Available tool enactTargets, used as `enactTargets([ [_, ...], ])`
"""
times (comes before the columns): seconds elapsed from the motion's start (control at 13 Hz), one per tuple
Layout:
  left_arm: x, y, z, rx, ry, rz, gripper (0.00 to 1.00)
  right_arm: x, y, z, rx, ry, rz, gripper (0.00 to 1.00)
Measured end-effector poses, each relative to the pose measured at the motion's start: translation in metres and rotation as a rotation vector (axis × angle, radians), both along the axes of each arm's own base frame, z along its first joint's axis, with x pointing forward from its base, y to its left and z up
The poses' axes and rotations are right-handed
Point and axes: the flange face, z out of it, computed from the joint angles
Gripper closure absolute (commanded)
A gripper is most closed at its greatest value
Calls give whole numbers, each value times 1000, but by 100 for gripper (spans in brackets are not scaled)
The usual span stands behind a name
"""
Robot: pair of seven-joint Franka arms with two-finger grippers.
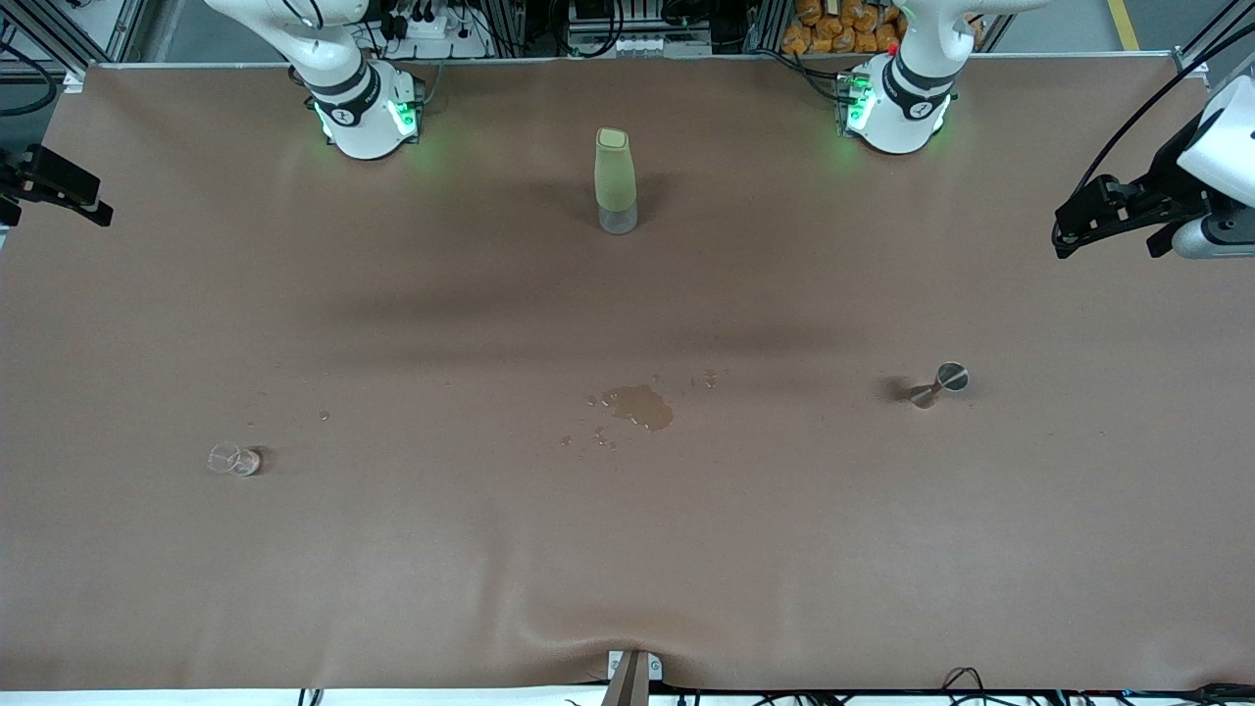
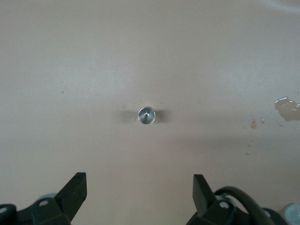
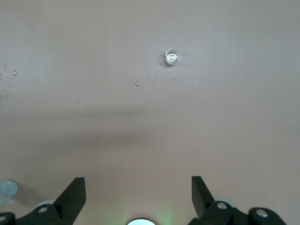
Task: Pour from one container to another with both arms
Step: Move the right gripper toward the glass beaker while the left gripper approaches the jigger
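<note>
The tiny clear glass cup (image 1: 233, 460) sits nearest the front camera, toward the right arm's end of the brown surface (image 1: 627, 549). It has thin see-through walls and looks smooth and slippery. A little farther off, near the middle, lies a wet puddle (image 1: 642, 406) with small drops around it. About as far from the camera, toward the left arm's end, stands the small shiny steel jigger (image 1: 939, 383), shaped like two cones joined at a thin waist. It looks hard and smooth. Farthest away stands a tall pale-green bottle with a clear base (image 1: 616, 181), between the two arm bases.

Both tools are high up at the ends of the surface. The right tool (image 3: 138, 190) looks down at the cup with its fingers spread wide and nothing in them. The left tool (image 2: 139, 187) looks down at the jigger, also wide open with nothing held.

I think the job is at its start: nothing is picked up yet. Next, the right tool should go down around the cup, gently, since glass can slip, and the left tool should go for the jigger's thin waist.
</note>
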Motion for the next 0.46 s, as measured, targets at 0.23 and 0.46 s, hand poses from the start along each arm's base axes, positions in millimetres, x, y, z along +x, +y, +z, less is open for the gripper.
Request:
enactTargets([
  [0.23,0,0,1,0,-1,-1,0,0,0,0,0,0,0,0],
  [0.46,0,2,2,0,-3,-7,0,0,0,0,0,1,0,0],
])
